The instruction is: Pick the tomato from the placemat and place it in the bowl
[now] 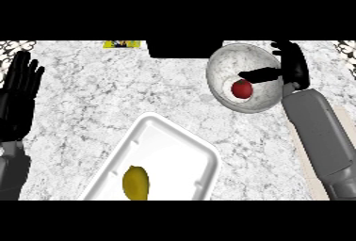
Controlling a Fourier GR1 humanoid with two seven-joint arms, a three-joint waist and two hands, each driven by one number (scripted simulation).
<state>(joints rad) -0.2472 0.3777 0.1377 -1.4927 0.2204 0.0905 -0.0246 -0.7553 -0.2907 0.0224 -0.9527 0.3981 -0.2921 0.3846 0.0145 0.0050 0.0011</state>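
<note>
Overhead, a marble counter [83, 108] holds a white tray [167, 155] near the front, with a yellow fruit [135, 182] in it. Far right sits a marble bowl [233, 61] containing the red tomato [241, 89]. Beside it, the right hand [292, 63] hovers with fingers spread, holding nothing. The left hand [17, 101] rests open at the left edge.

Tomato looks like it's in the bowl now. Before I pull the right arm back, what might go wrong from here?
1. The right robot hand hangs over the bowl's rim, thumb reaching just above the tomato; a careless withdrawal might catch the rim and shift or tip the bowl.
2. The tomato sits low near the bowl's middle, so a nudged bowl may let it roll.
3. The bowl stands near the dark object at the counter's far edge, so a push could knock it against that.
</note>
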